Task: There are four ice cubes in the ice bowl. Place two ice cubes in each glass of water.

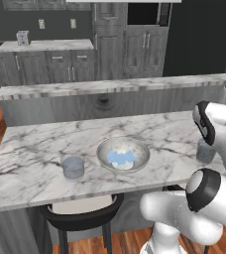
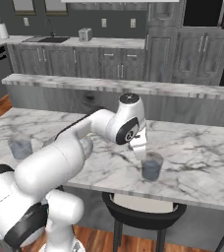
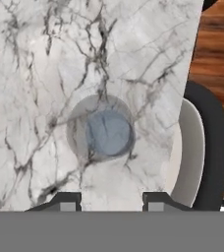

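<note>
Hand view: the pincer (image 3: pixel 112 199) hangs above one glass of water (image 3: pixel 104 130), a clear bluish cylinder seen from the top, fingers apart with nothing between them. Left base view shows the second glass (image 1: pixel 73 167) left of the shiny metal ice bowl (image 1: pixel 105 149), which holds pale blue ice cubes (image 1: pixel 120 158). The bench (image 1: pixel 35 144) is veined white marble. A round dark stool (image 3: pixel 212 147) stands beside it.

I see white arm (image 2: pixel 74 147) reaching across marble counter (image 2: pixel 202 162), gripper (image 2: pixel 139 147) poised just above near glass (image 2: pixel 151 166). Second glass (image 2: pixel 20 146) stands well apart, left of near glass. Dark stool (image 2: pixel 143 206) sits below near glass, under counter edge.
</note>
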